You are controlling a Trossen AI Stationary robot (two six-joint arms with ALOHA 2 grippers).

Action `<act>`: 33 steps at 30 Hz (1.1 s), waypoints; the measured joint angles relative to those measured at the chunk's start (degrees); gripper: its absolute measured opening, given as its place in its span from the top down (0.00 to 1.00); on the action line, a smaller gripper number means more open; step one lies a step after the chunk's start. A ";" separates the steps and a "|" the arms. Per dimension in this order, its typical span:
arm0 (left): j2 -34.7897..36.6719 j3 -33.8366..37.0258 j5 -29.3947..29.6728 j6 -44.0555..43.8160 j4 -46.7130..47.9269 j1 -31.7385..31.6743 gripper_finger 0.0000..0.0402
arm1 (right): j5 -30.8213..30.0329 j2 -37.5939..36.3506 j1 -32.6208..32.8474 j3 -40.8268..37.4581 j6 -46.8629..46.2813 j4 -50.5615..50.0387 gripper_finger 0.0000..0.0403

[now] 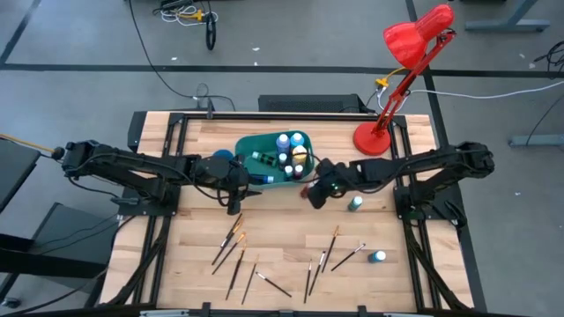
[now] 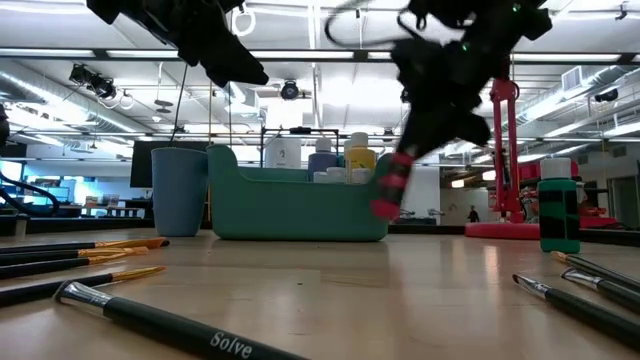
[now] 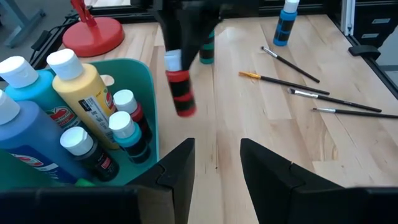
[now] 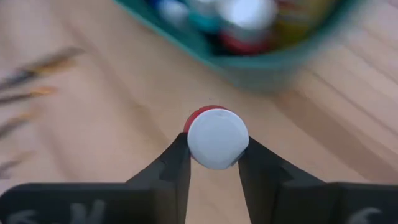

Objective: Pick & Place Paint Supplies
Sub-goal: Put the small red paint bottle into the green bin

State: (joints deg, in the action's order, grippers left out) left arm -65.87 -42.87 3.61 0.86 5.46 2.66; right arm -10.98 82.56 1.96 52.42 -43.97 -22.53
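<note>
Your right pincer (image 4: 214, 163) grips a round-capped red paint bottle (image 4: 216, 138) above the wooden bench (image 1: 291, 242); left pincer (image 3: 216, 163) gapes empty.

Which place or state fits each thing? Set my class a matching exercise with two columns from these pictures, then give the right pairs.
Things
1. red paint bottle
2. yellow paint bottle
3. red desk lamp
4. left gripper

Places or states
A. open, beside the bin, holding nothing
B. standing at the table's far edge
C. standing inside the teal bin
D. clamped by the right gripper, lifted off the table

Pairs: 1-D, 2-C, 3-B, 4-A
</note>
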 joint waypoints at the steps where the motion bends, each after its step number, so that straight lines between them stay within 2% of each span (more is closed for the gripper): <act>1: 0.00 0.00 0.01 -0.02 0.09 0.00 0.66 | 0.43 0.00 0.68 0.00 0.79 2.79 0.75; 5: 0.00 0.00 0.00 0.00 0.35 0.00 0.66 | 0.02 0.00 4.20 0.00 5.38 13.31 0.76; 9: 0.00 0.00 0.01 -0.02 0.30 0.00 0.66 | -3.25 0.00 7.38 0.05 11.86 26.21 0.76; 11: 0.00 0.00 0.01 -0.02 0.20 0.00 0.66 | -5.20 0.02 8.08 1.40 14.84 27.46 0.76; 15: 0.02 0.00 0.00 -0.02 -0.16 0.02 0.66 | -9.44 2.86 7.89 8.26 18.05 20.84 0.76; 21: 0.02 0.00 -0.08 -0.70 -2.01 0.02 0.66 | -12.01 13.52 4.95 23.90 22.22 5.24 0.75; 24: 0.04 0.00 -1.08 -0.79 -2.53 0.17 0.66 | -13.52 19.07 2.21 28.76 22.10 -2.59 0.75; 27: 0.07 0.00 -1.26 -0.71 -2.36 0.75 0.66 | -12.45 22.91 -0.50 31.51 20.34 -5.90 0.74; 30: 0.07 0.00 -1.30 -0.02 -2.04 1.50 0.66 | -8.41 25.70 -2.68 31.89 19.94 -6.35 0.74; 33: 0.07 0.00 -1.30 1.45 -1.82 2.29 0.66 | -7.11 26.49 -3.88 31.98 19.37 -7.06 0.74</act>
State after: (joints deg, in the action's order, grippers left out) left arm -65.80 -42.87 2.31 2.31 3.63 4.94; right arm -18.09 109.06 -1.92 84.40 -24.60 -29.59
